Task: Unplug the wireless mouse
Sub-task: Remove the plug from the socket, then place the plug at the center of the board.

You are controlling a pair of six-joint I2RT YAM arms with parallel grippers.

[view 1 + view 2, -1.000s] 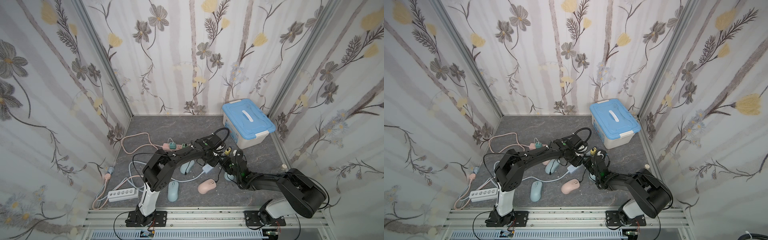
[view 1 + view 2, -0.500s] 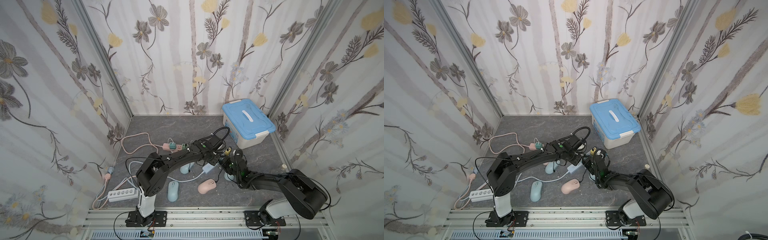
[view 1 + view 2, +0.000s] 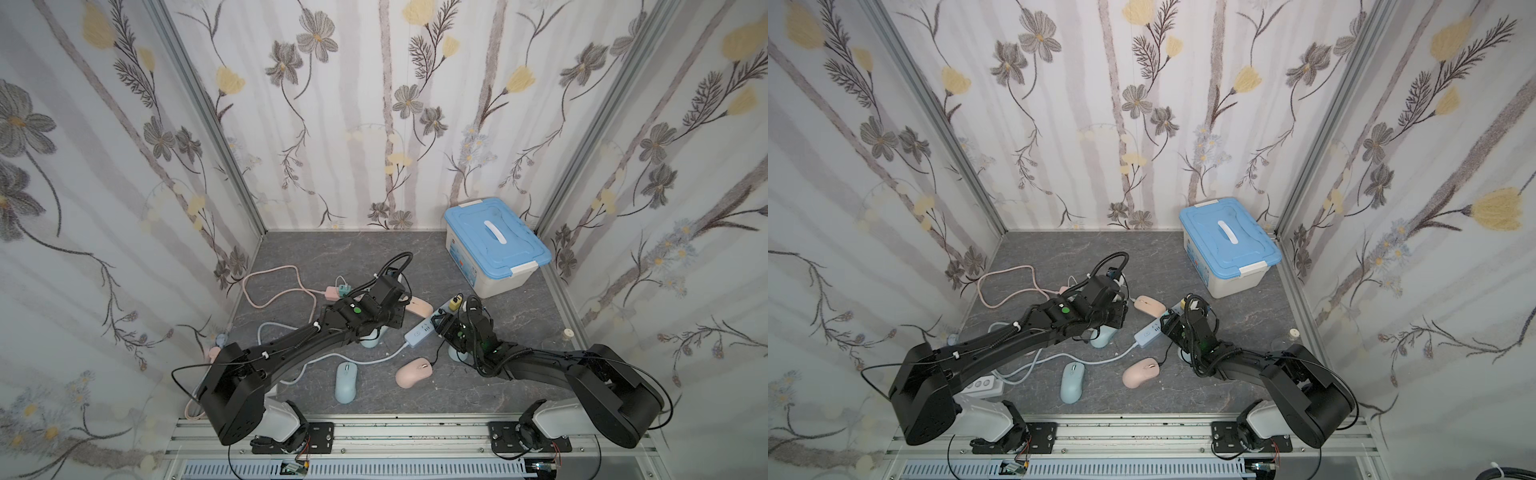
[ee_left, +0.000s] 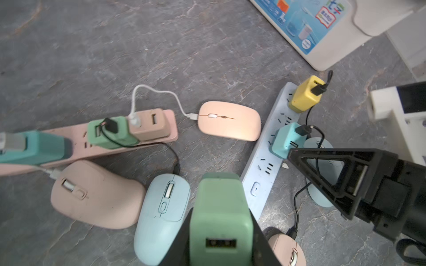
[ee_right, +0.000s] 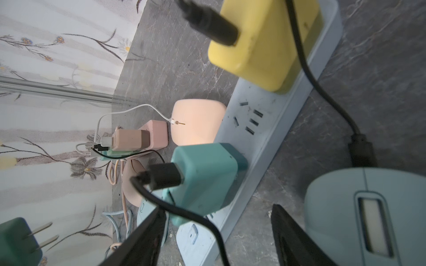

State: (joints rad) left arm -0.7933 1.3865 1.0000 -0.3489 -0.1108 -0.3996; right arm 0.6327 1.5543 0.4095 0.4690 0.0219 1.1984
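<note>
yellow charger [image 4: 304, 96] looks smooth matt plastic, floor [image 4: 161, 57] marbled stone

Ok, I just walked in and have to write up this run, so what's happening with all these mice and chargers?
The left gripper is shut on a green adapter, held clear of the power strips with its prongs bare and its USB port empty. The right gripper stands open close to the teal adapter, which sits plugged into the light blue power strip with a black cable in it. A yellow adapter is plugged into that strip too.
</note>
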